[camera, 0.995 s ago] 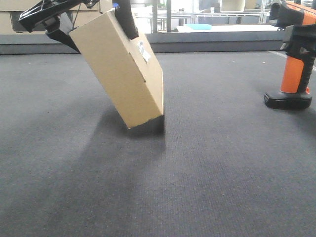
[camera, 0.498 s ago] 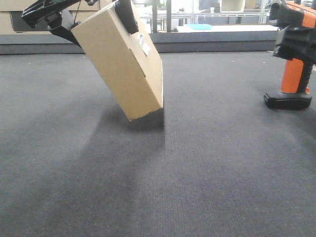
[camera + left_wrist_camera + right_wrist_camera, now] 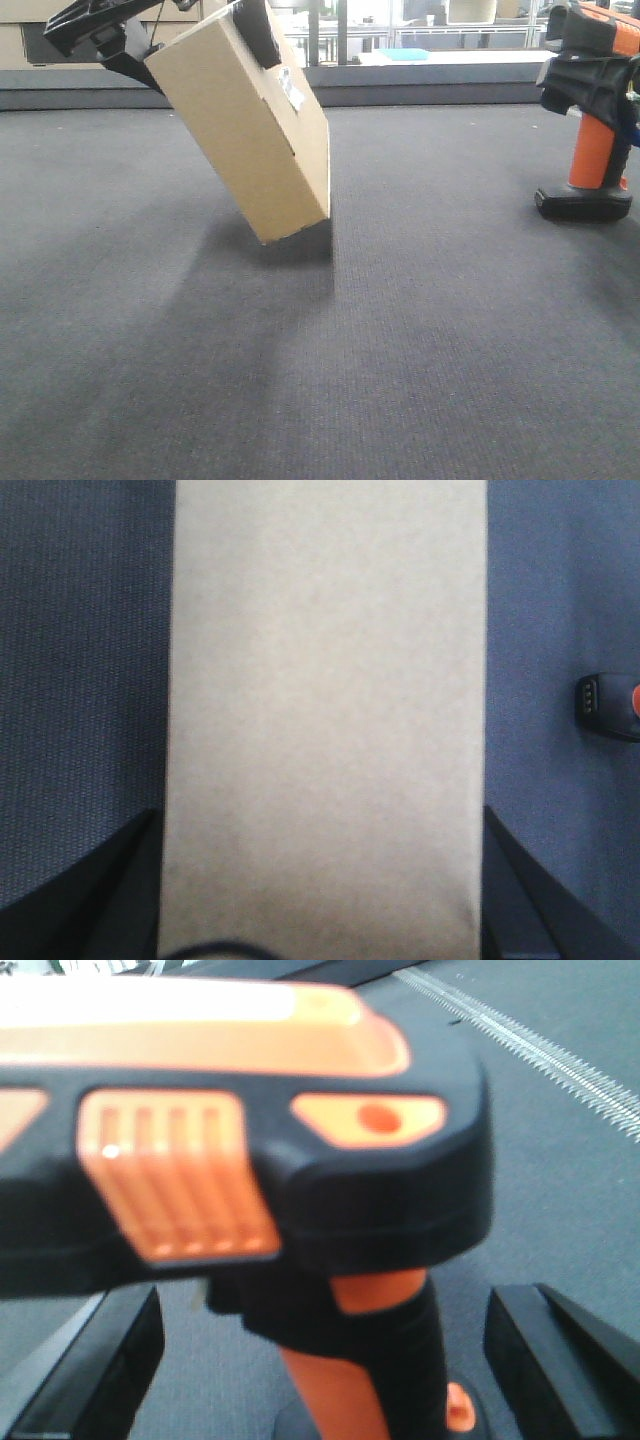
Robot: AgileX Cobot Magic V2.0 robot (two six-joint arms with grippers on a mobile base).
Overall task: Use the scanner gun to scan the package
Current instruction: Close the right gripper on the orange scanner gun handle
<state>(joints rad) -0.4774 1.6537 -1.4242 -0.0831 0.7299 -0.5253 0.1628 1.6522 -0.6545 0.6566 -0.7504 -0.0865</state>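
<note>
The package [image 3: 250,130], a plain tan box with a small white label [image 3: 291,92], hangs tilted with its lower corner just above the dark carpet. My left gripper [image 3: 180,35] is shut on its upper end, one finger on each side. In the left wrist view the package [image 3: 325,710] fills the middle between my black fingers [image 3: 100,895]. The scanner gun [image 3: 593,150] stands upright on its black base at the far right. My right gripper [image 3: 592,80] is open around its neck. In the right wrist view, the orange handle [image 3: 340,1385] stands between the spread fingers [image 3: 95,1360], untouched.
Dark carpet [image 3: 400,350] covers the whole floor. A low grey ledge [image 3: 430,85] runs along the back, with shelving and windows behind it. The scanner's base [image 3: 610,705] shows at the right edge of the left wrist view.
The package rose a little and tilted slightly, then held still. The right gripper moved in closer around the scanner gun's neck.
</note>
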